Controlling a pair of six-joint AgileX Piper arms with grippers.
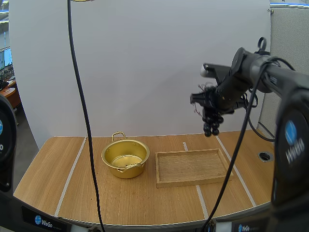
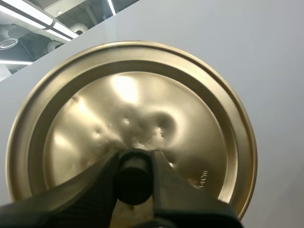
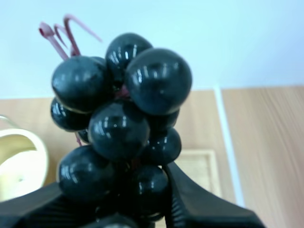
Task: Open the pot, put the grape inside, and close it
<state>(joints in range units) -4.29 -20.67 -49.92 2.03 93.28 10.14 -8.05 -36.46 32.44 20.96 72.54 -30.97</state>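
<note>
A wooden table (image 1: 145, 198) is observed, crossed by pale strips (image 1: 72, 174) running front to back. A gold-coloured pot (image 1: 126, 171) is set upright on it left of centre, its mouth uncovered, one handle turned to the back. A shallow wooden tray (image 1: 193, 182) is laid flat just to the right of the pot, apart from it. A round grommet (image 1: 264, 156) is noted near the right edge.

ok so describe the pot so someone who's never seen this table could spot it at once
On the wooden table, find the flat wooden tray; the pot stands to its left, apart from it. It is the only round, shiny gold thing there, open-topped with loop handles.
</note>
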